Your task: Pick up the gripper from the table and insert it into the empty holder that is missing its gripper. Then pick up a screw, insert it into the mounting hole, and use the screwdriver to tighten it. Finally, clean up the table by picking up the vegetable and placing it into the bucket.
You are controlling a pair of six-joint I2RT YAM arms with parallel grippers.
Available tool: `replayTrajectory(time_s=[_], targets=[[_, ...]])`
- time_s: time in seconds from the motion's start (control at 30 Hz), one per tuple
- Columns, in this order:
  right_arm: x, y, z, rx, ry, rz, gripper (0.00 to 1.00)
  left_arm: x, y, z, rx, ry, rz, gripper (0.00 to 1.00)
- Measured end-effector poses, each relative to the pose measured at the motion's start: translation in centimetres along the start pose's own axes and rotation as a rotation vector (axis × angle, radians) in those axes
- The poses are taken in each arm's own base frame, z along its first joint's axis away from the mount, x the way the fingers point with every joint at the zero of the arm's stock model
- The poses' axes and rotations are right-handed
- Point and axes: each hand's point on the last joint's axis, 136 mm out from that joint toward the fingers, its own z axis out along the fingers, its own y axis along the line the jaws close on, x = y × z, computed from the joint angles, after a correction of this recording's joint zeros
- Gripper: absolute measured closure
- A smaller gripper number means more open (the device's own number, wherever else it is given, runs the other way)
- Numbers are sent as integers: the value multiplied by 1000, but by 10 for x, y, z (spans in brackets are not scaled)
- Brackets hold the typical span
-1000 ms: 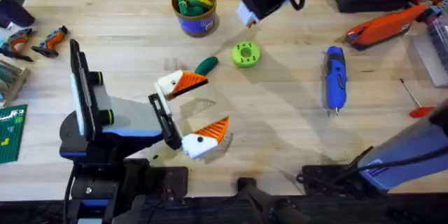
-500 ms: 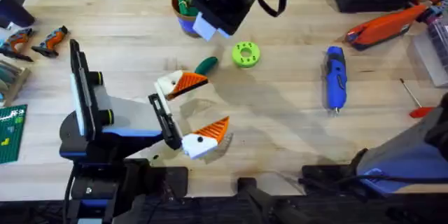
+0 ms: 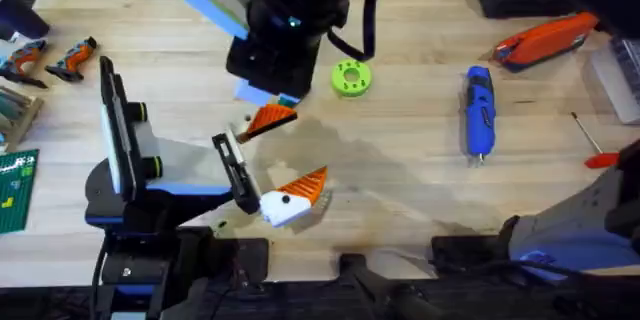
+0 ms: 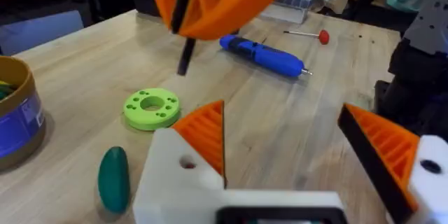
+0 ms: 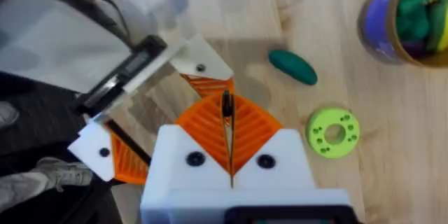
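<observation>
- The right arm (image 3: 300, 20) had swept in from the far edge of the table (image 3: 420, 190) within the last second. It now hung over the middle, above the far finger of the left gripper (image 3: 290, 155), covering the spot where the vegetable and bucket had shown from overhead.
- The left arm had not moved. Its gripper stood spread wide, and both white fingers carried orange tips, so I judged the insertion step done and no holder bare.
- The right gripper (image 5: 227, 112) had its orange pads pressed together. A thin dark strip sat in the seam and stuck out past the tips; I could not tell what it was.
- From the left wrist, that closed gripper (image 4: 210, 0) hung above and ahead of the open left fingers, not touching them.
- The vegetable (image 5: 292, 66) lay on the bare wood, untouched, between the left gripper's far finger and the bucket (image 5: 381, 21), apart from both. The bucket already held green and yellow pieces.
- The screwdriver (image 3: 478, 112) lay where it had been, well to the right, with nothing near it.
- The green disc (image 3: 351, 77) had not shifted either.
- I took the sweep as an approach either to the left finger's mounting hole or to the vegetable; the closed pads made a pick-up the less likely.
</observation>
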Motion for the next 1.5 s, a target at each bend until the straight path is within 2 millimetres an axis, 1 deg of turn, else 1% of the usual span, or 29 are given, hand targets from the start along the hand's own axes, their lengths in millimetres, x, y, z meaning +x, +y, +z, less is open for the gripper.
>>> replayTrajectory(time_s=[0.23, 0.33, 0.4, 0.43, 0.57, 0.77, 1.2, 1.5], targets=[[-1, 3, 0, -9, -5, -27, 995, 0, 0, 0, 0, 0, 0, 16], [-2, 2, 6, -17, 5, -37, 995, 0, 0, 0, 0, 0, 0, 15], [0, 2, 22, -32, 37, -36, 995, 0, 0, 0, 0, 0, 0, 15], [0, 3, 23, -33, 39, -37, 995, 0, 0, 0, 0, 0, 0, 15], [-2, 6, 24, -37, 34, -47, 995, 0, 0, 0, 0, 0, 0, 15], [-6, 22, 25, -54, 35, -83, 995, 0, 0, 0, 0, 0, 0, 15], [-3, 22, 26, -55, 47, -82, 995, 0, 0, 0, 0, 0, 0, 16], [0, 19, 31, -43, 69, -81, 995, 0, 0, 0, 0, 0, 0, 15]])
